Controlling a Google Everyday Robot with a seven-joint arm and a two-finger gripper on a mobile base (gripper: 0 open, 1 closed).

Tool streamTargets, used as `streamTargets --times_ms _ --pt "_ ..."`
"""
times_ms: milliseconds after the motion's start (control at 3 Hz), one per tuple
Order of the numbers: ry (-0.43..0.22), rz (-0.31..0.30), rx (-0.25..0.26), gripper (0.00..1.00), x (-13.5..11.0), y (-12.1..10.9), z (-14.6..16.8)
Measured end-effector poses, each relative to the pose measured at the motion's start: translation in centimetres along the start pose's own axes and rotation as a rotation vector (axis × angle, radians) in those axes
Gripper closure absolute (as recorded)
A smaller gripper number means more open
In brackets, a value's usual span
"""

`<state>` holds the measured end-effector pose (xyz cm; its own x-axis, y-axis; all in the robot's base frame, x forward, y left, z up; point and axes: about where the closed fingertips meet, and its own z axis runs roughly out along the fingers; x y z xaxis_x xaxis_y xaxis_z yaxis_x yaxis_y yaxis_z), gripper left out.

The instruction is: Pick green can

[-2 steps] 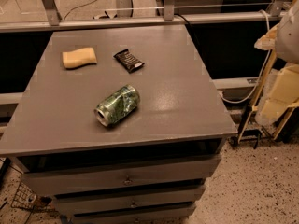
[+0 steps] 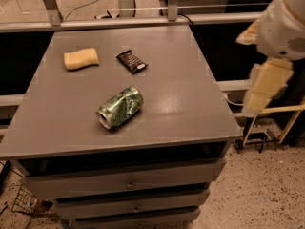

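The green can (image 2: 120,107) lies on its side near the middle front of the grey table (image 2: 190,80). It is dented, mottled green and white, and its silver end faces front left. My gripper (image 2: 263,88) is cream-coloured and hangs below the white arm (image 2: 285,25) off the table's right edge. It is well to the right of the can, apart from it and holding nothing.
A tan sponge-like block (image 2: 81,58) lies at the back left of the table and a small black wrapper (image 2: 131,61) at the back middle. Drawers (image 2: 128,182) sit under the tabletop. A rail (image 2: 143,20) runs behind the table and a metal stand (image 2: 267,128) is on the floor at the right.
The arm and gripper have shifted a little to the left, closer to the table's right edge. The can, block and wrapper have not moved.
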<state>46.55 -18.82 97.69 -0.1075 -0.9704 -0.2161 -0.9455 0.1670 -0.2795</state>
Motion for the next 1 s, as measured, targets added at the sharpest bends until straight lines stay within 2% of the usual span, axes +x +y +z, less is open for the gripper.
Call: streamTargets --times_ms 333,667,1000 --pt "-0.085 -0.184 -0.039 0.0 -5.9 -2.4 3.3" --pt "-0.099 -0.219 -0.045 0.0 -6.9 -2.9 3.9" --pt "-0.099 -0.219 -0.045 0.0 -6.9 -2.9 3.9"
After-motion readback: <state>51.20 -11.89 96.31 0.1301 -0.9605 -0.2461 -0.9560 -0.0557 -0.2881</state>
